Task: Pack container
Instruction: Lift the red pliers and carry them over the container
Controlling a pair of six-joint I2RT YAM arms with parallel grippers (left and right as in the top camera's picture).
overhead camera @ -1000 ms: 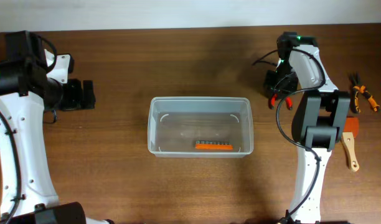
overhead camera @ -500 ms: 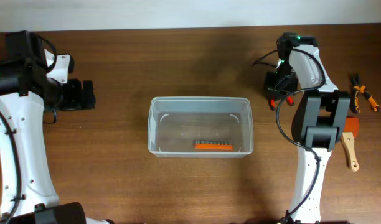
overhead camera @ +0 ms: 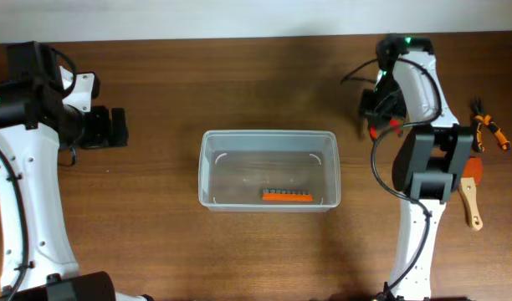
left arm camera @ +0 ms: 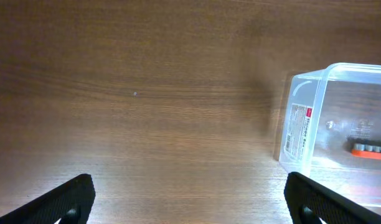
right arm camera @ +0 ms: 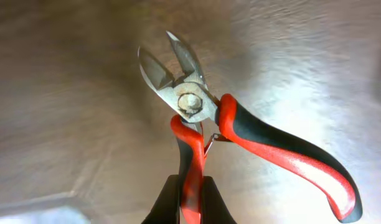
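The right gripper (right arm camera: 190,198) pinches one red handle of the pliers (right arm camera: 189,99) (their blades parted); the left gripper (left arm camera: 189,200) stands spread. The container (overhead camera: 268,134) sits between both grippers.

container (left arm camera: 330,67): right part and near corner run past the left wrist picture's edges
side label (left arm camera: 298,127): print too small to read
orange bit strip (left arm camera: 370,149): cut by the right edge there
left hand (left arm camera: 190,200): only two dark fingertips (left arm camera: 72,198) show, at the bottom corners
diagonal cutters (right arm camera: 193,106): one red handle leaves by the bottom edge; from overhead mostly hidden under the right arm (overhead camera: 415,84)
right hand (right arm camera: 190,200): fingers (right arm camera: 169,202) sharp, cut off at the bottom edge
counter (right arm camera: 66,93): grain smeared in the right wrist view
orange tool (overhead camera: 472,170): partly behind the right arm, kind unclear
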